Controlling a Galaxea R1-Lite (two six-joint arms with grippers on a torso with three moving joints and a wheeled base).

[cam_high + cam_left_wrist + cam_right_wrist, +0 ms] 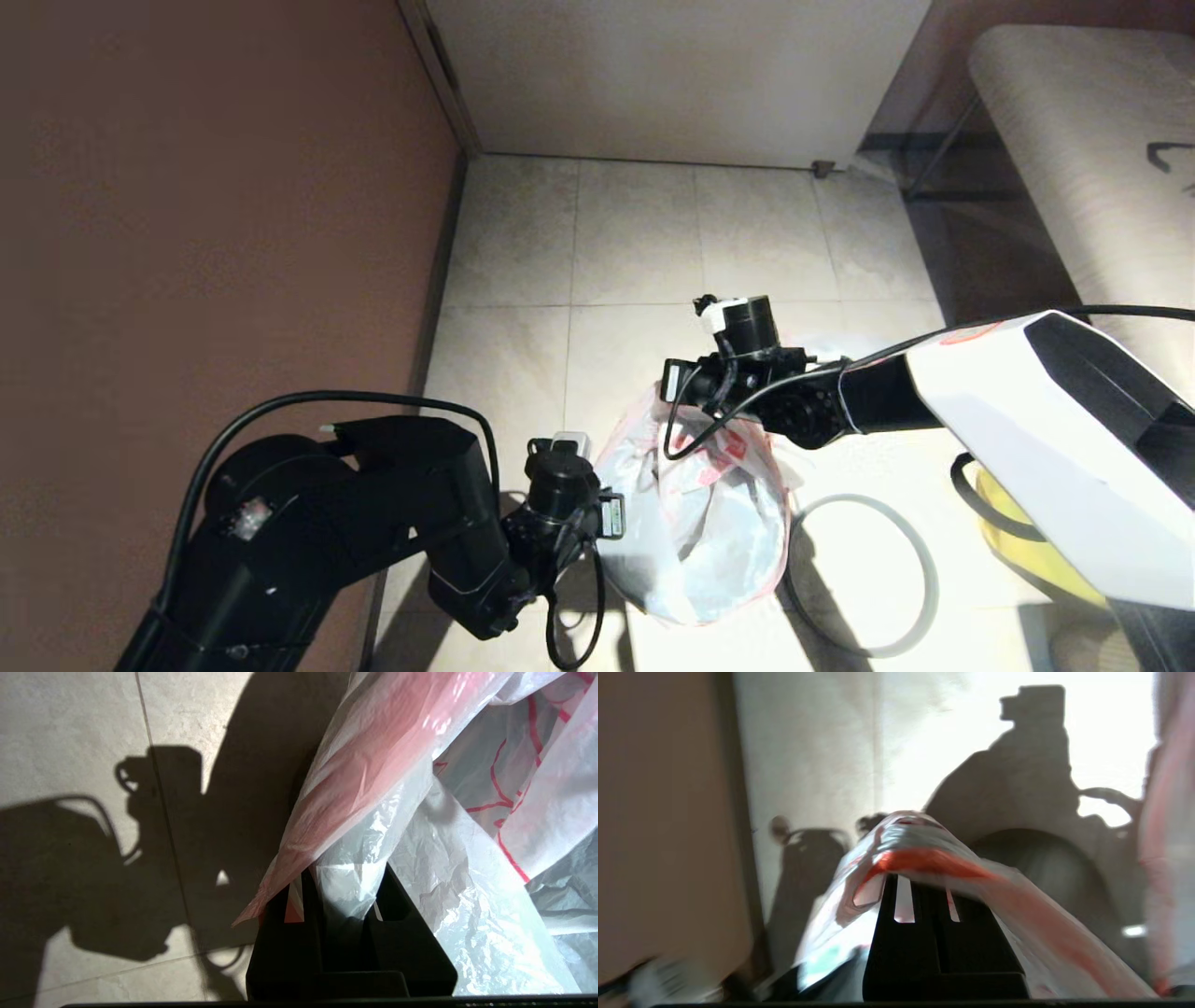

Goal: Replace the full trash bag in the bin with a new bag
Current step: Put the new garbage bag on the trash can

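Note:
Between my two grippers hangs the new bag, thin translucent white film with red print and no bottles showing, its mouth spread open just above the tiled floor. At the bag's left edge my left gripper is shut on a bunch of film. My right gripper is shut on the far rim, a red-printed fold draped over its tips. The bin's grey hoop lies loose on the floor right of the bag. The black bin's body is hidden, and the full trash bag is out of view.
A brown wall runs close along the left. A big yellow bag sits at the right under my right arm. A pale bench stands at the back right. Open tiled floor stretches behind the bag.

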